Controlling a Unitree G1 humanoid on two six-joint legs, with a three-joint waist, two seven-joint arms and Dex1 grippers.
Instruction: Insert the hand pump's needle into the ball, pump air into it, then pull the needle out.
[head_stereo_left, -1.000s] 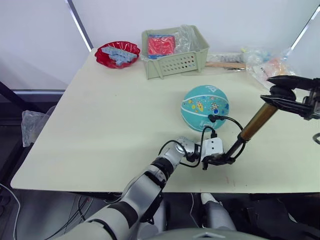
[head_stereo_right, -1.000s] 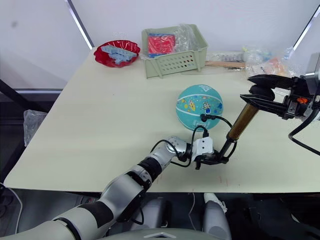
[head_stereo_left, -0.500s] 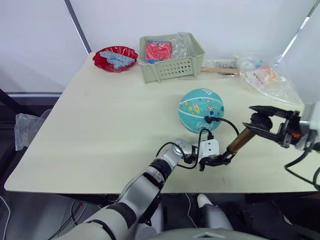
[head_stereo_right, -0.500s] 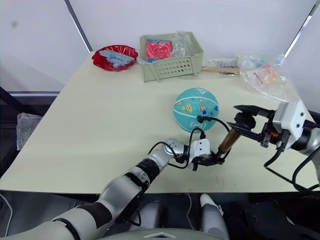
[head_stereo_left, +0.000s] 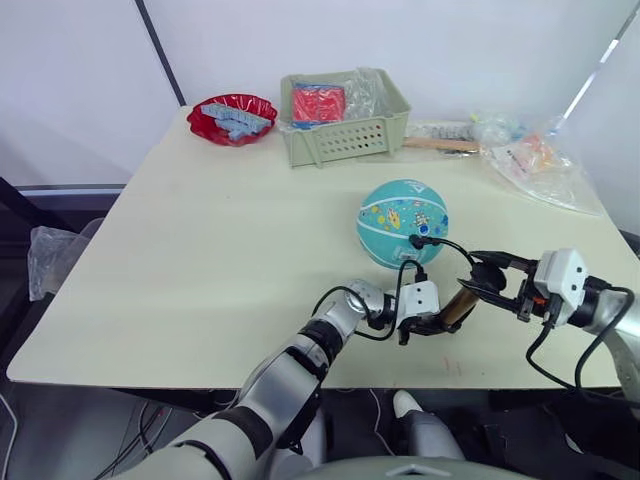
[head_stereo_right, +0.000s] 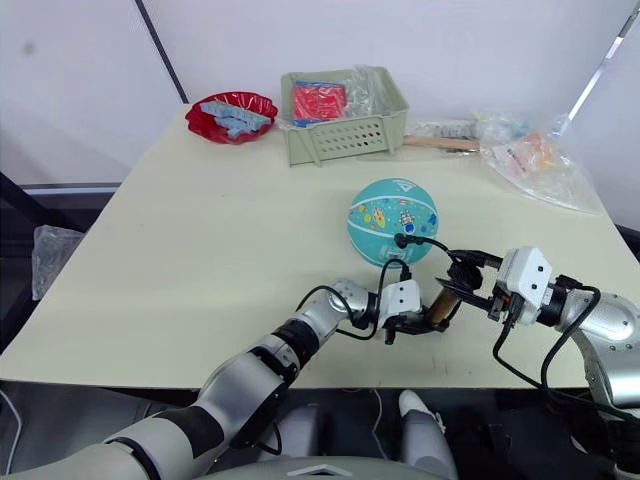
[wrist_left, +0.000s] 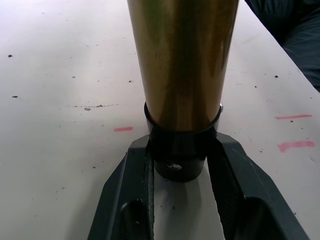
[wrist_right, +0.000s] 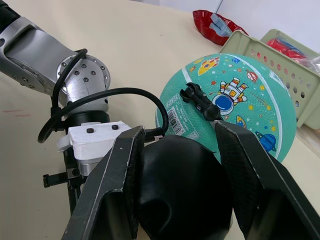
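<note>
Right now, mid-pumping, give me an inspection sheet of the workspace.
Surface: pale table, small red marks near the front edge.
Job's things: hand pump tilted low over the table; ball resting on the table, hose fitting at its near side; needle itself not visible.
Clutter: green basket, red dish, plastic bags at the far right.
Grippers: left gripper clamps the pump's black base; right gripper closed on the pump's black handle.
Cables: black hose arcs from ball to pump.
Surroundings: white wall; dark floor with cables, a person's leg and shoe at the front edge, a plastic bag and dark frame at left.
</note>
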